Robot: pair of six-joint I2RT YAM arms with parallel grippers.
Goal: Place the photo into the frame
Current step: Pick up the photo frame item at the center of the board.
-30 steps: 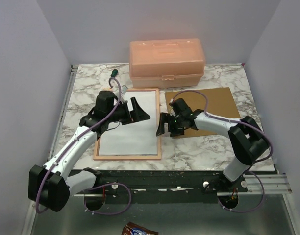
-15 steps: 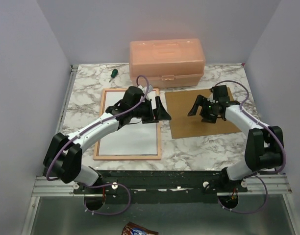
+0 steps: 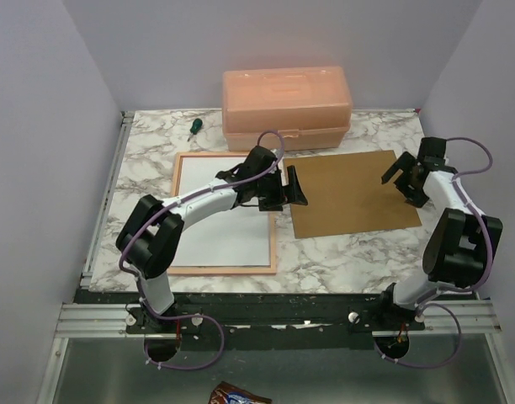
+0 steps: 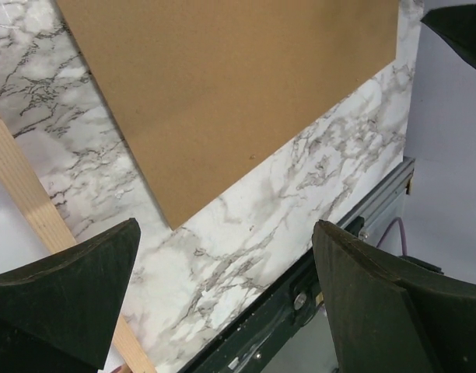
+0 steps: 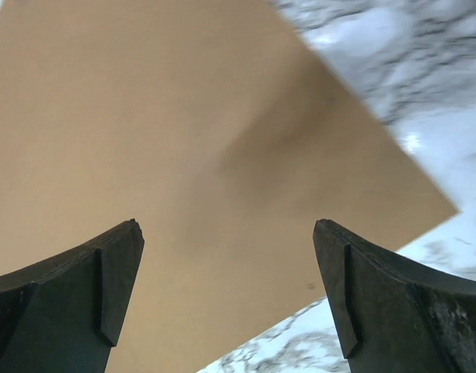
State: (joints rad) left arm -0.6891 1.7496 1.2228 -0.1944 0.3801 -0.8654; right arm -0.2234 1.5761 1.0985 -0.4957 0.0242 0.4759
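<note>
The frame (image 3: 215,270) lies flat at the table's left, its pale wood edge also showing in the left wrist view (image 4: 28,194). A plain white sheet (image 3: 215,227) fills its opening. The photo's printed face is not in view. The brown backing board (image 3: 350,198) lies to the right of the frame and also shows in both wrist views (image 4: 222,85) (image 5: 183,140). My left gripper (image 3: 287,189) (image 4: 226,229) is open and empty over the gap between the frame and the board. My right gripper (image 3: 402,181) (image 5: 228,225) is open and empty over the board's right edge.
An orange-pink plastic box (image 3: 287,108) stands at the back centre. A green-handled screwdriver (image 3: 193,126) lies at the back left. The black rail (image 3: 266,307) runs along the table's near edge, and walls close in the left and right sides.
My left gripper has swung right, from over the white sheet to the frame's right edge. My right gripper has swung from the board's left side to its right edge. Both stayed open.
</note>
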